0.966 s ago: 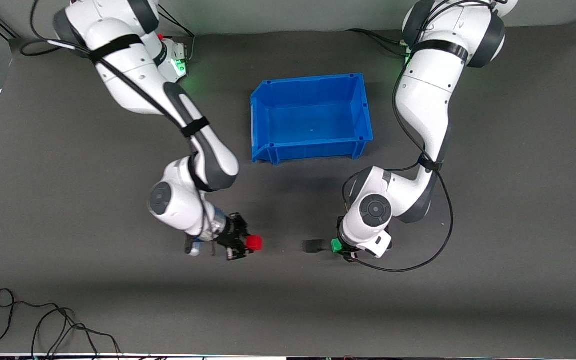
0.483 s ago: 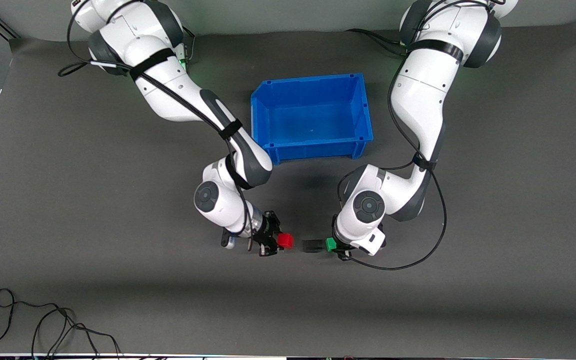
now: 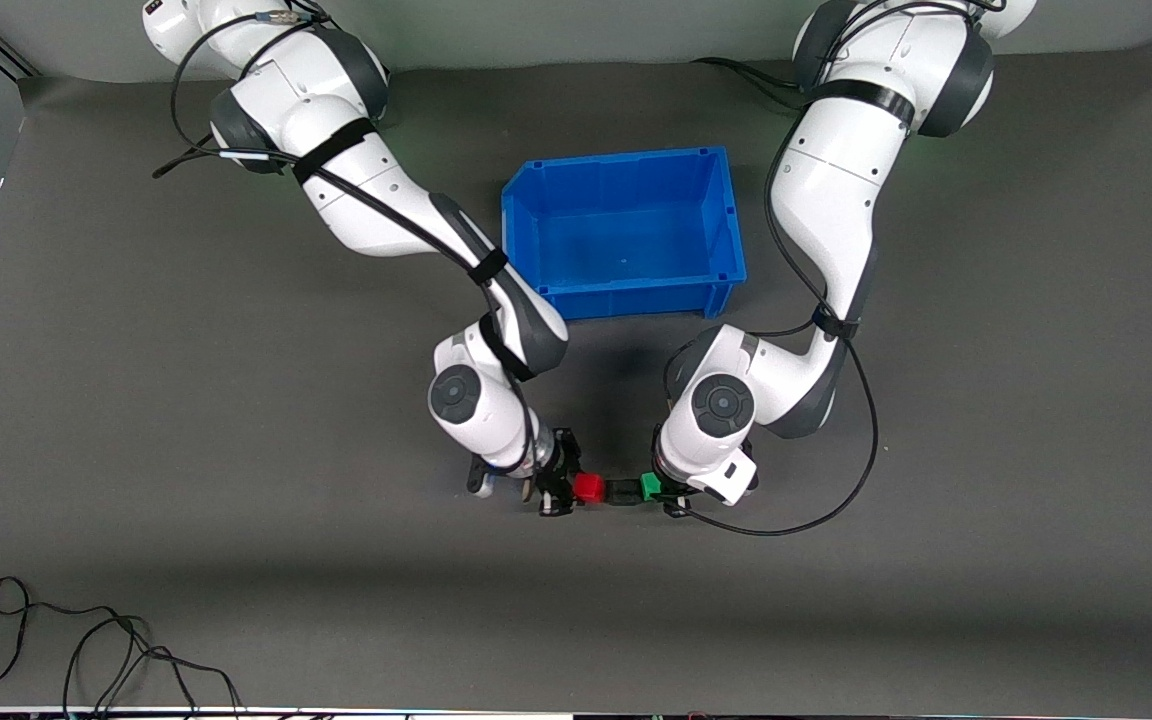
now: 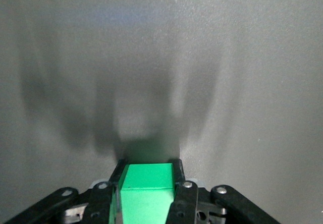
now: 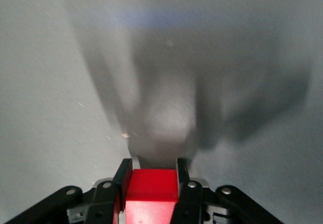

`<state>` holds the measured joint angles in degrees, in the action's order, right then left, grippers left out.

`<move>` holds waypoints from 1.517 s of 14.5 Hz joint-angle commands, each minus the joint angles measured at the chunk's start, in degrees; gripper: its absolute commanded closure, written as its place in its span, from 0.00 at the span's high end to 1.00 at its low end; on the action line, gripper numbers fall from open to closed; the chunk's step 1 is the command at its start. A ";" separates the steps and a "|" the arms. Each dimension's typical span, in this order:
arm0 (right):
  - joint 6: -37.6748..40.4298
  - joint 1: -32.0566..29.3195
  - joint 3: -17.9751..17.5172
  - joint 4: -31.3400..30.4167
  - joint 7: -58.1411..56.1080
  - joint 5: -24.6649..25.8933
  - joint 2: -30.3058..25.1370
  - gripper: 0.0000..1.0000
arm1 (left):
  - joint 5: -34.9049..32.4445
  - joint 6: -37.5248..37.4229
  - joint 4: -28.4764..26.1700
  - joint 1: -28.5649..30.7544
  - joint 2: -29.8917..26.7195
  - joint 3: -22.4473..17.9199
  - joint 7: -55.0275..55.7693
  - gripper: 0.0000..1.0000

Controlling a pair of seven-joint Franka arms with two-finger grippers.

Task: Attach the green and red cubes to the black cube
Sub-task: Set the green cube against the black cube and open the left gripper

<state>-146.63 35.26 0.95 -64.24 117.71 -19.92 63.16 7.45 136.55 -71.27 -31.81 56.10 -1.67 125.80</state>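
The black cube (image 3: pixel 622 491) sits on the grey mat, nearer the front camera than the blue bin. My right gripper (image 3: pixel 579 489) is shut on the red cube (image 3: pixel 590 487) and holds it against the black cube's side toward the right arm's end. My left gripper (image 3: pixel 658 489) is shut on the green cube (image 3: pixel 649 486) and holds it against the black cube's other side. The three cubes form one row. The left wrist view shows the green cube (image 4: pixel 146 191) between the left gripper's (image 4: pixel 149 167) fingers. The right wrist view shows the red cube (image 5: pixel 151 186) between the right gripper's (image 5: pixel 154 166) fingers.
An open blue bin (image 3: pixel 616 158) stands at the table's middle, closer to the robots' bases than the cubes. A black cable (image 3: pixel 86 650) lies coiled near the front edge at the right arm's end. Both arms' elbows hang over the mat between the bin and the cubes.
Both arms have moved inward toward the black cube. The red cube and the green cube, apart from it before, now sit against its two sides.
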 commanded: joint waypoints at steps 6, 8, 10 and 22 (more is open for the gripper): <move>-0.06 2.36 0.89 2.71 4.99 2.87 1.79 0.00 | -0.33 1.09 2.10 -0.80 1.29 -0.70 1.11 0.80; -0.06 2.36 0.89 2.89 4.99 2.87 2.05 0.00 | -0.42 1.00 2.01 -0.80 1.03 -0.70 0.68 1.00; -0.06 2.36 0.89 3.06 4.99 2.95 2.05 0.00 | -0.42 1.00 2.01 -0.80 0.94 -0.70 -0.46 1.00; -0.15 0.78 3.44 10.88 5.95 2.95 7.85 0.00 | -0.86 -6.63 1.93 3.85 -4.14 -1.14 -9.41 1.00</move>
<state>-146.62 36.17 3.61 -58.71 121.73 -18.40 66.72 7.20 133.86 -68.80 -30.32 54.89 -2.89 120.61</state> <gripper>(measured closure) 0.608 0.000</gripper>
